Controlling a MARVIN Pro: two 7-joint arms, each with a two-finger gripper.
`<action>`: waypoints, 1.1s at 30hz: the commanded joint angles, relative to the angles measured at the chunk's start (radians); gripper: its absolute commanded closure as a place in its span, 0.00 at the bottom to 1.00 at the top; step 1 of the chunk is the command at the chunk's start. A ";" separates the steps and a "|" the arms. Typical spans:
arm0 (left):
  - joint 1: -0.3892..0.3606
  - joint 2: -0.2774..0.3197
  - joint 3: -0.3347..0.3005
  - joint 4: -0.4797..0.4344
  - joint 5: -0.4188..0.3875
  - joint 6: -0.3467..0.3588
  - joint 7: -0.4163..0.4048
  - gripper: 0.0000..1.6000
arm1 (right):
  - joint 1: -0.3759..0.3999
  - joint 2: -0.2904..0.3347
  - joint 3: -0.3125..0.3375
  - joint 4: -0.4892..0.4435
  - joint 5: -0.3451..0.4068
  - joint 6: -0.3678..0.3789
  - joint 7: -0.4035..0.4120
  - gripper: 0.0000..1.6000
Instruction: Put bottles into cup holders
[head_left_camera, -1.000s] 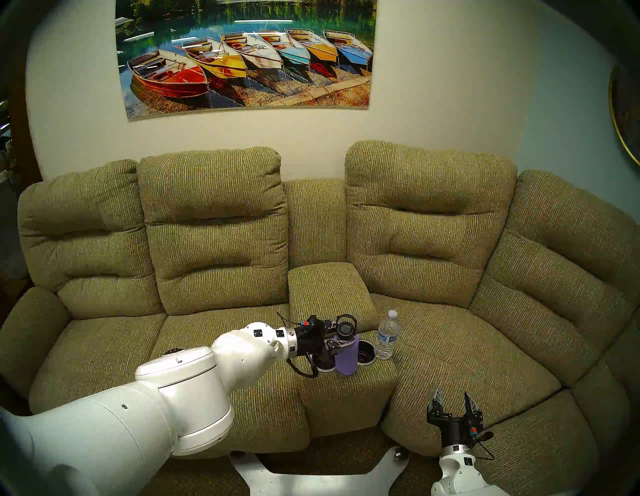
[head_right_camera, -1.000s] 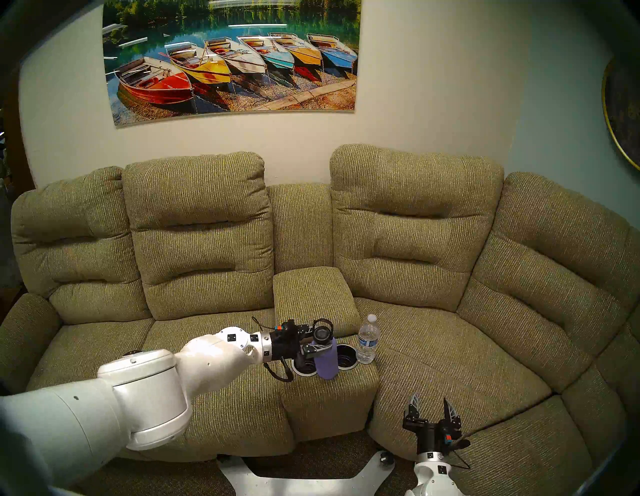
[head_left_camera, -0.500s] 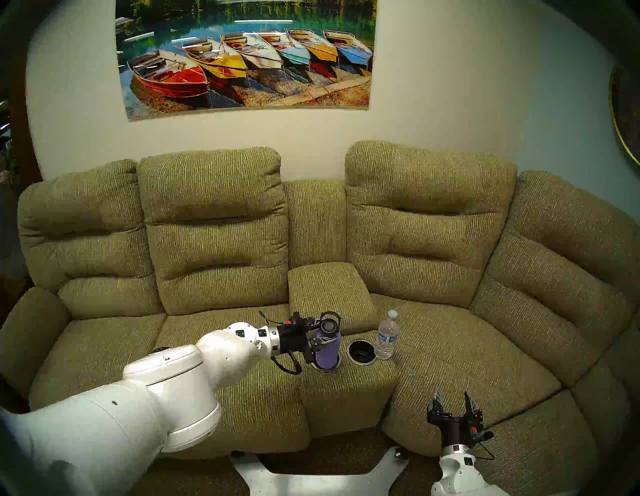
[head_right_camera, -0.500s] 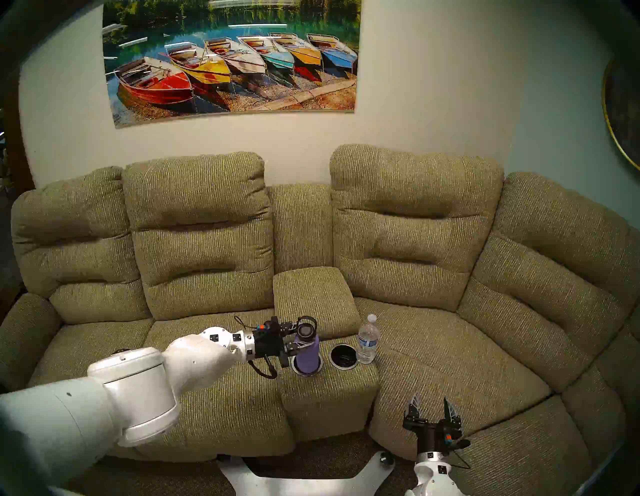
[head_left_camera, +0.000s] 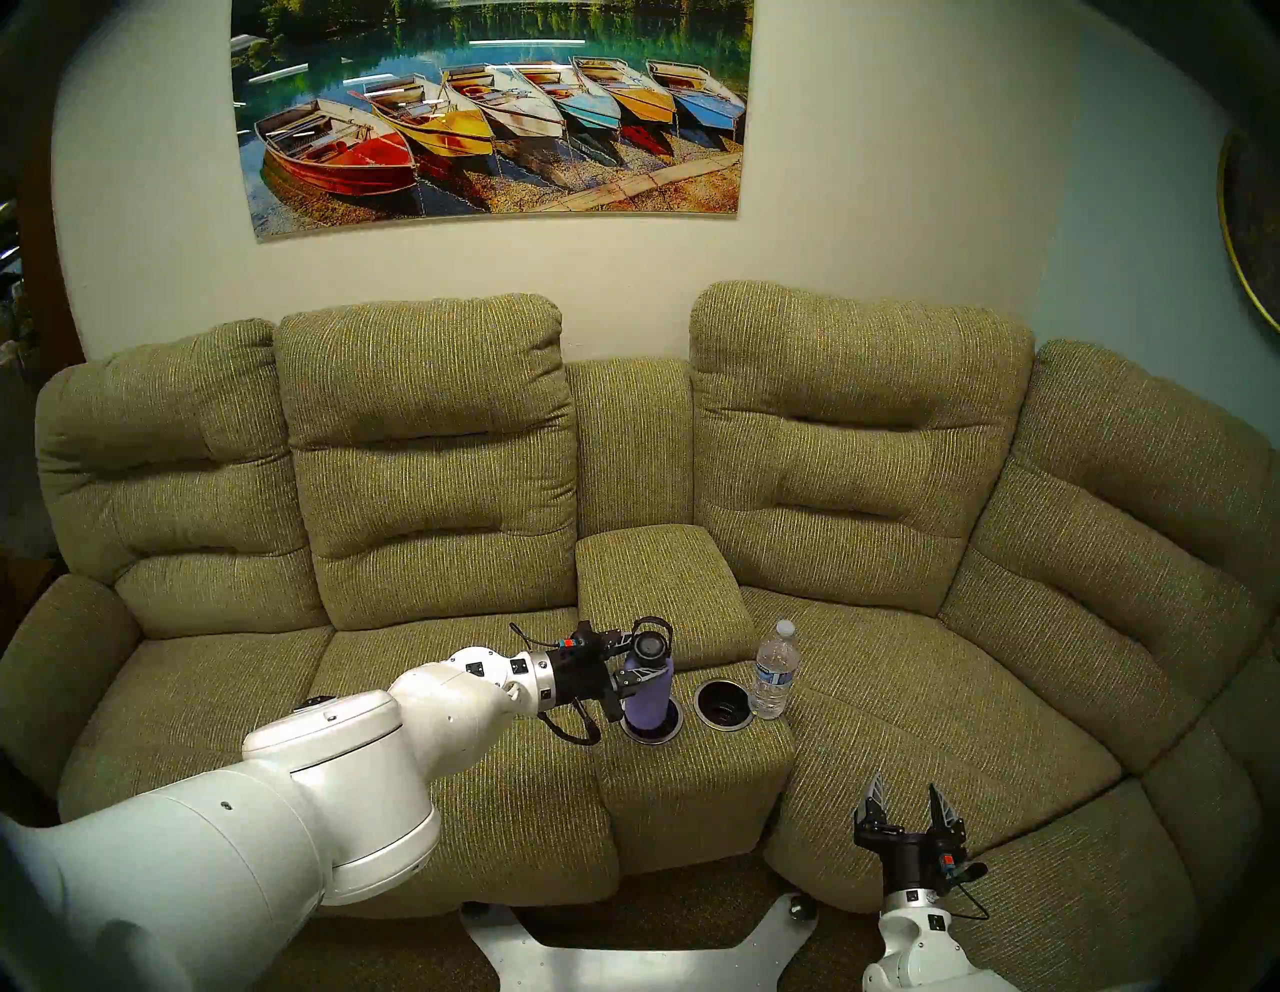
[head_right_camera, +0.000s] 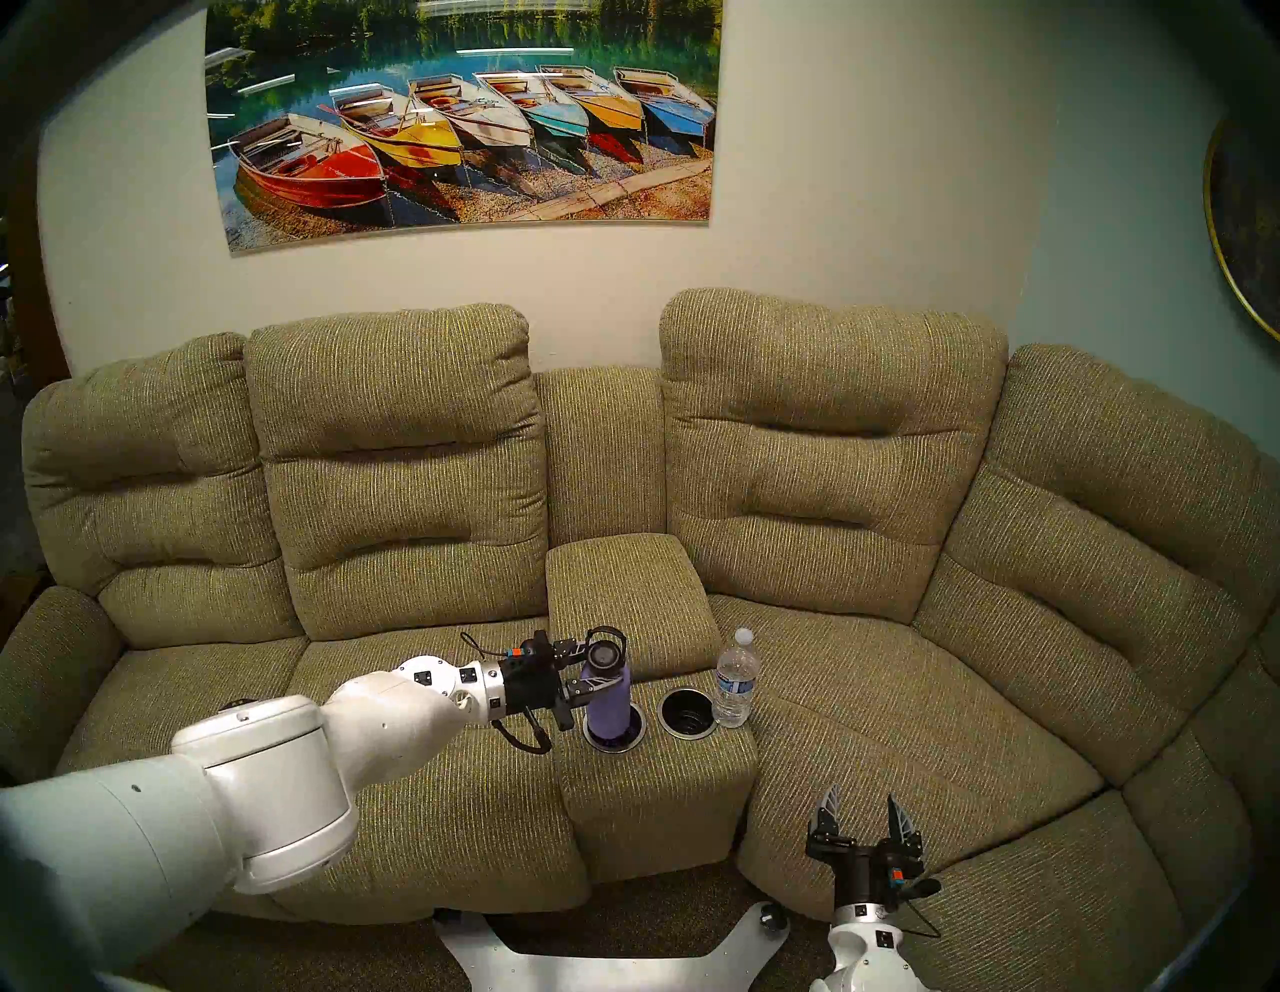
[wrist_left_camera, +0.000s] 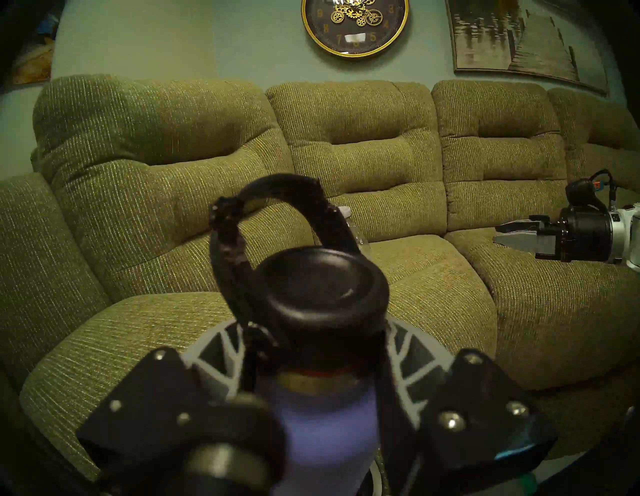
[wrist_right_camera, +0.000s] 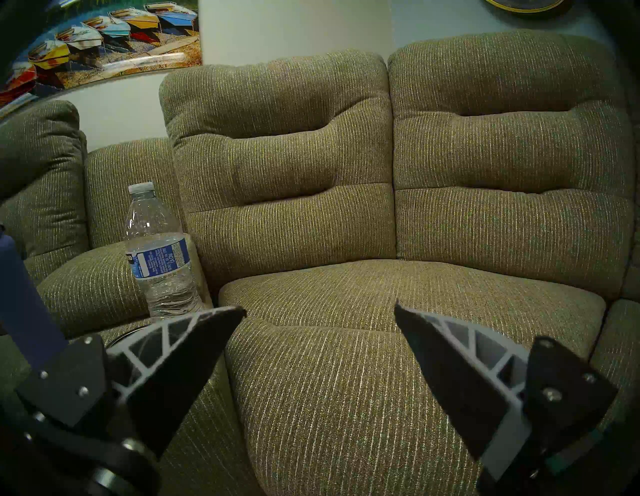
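The lavender flask (head_left_camera: 648, 700) with its black loop cap (wrist_left_camera: 322, 298) is held upright with its base at the mouth of the left cup holder (head_left_camera: 670, 727) of the olive console. My left gripper (head_left_camera: 641, 673) is shut on the flask just below the cap, reaching in from the left. The right cup holder (head_left_camera: 724, 705) is empty. The clear water bottle (head_left_camera: 772, 670) stands on the console's right edge, next to that holder; it also shows in the right wrist view (wrist_right_camera: 159, 253). My right gripper (head_left_camera: 907, 807) is open and empty, low in front of the right seat.
The padded console lid (head_left_camera: 658, 589) rises just behind the holders. Sofa seats (head_left_camera: 935, 693) lie on both sides. The sofa's front edge and my white base (head_left_camera: 637, 956) are below.
My left gripper carried the flask leftward from in front of the right holder to the left holder. It then set the flask upright and brought its base to the mouth of that well. The right arm stayed still.
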 joint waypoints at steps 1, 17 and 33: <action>-0.016 -0.020 -0.012 -0.013 -0.010 -0.013 0.014 1.00 | 0.000 -0.002 0.001 -0.008 0.001 -0.004 -0.001 0.00; 0.017 -0.034 -0.003 -0.004 0.005 -0.009 0.045 1.00 | 0.000 -0.003 0.002 -0.007 0.000 -0.004 0.000 0.00; 0.053 -0.035 0.000 0.012 0.015 0.002 0.083 1.00 | 0.001 -0.004 0.004 -0.006 -0.001 -0.003 0.002 0.00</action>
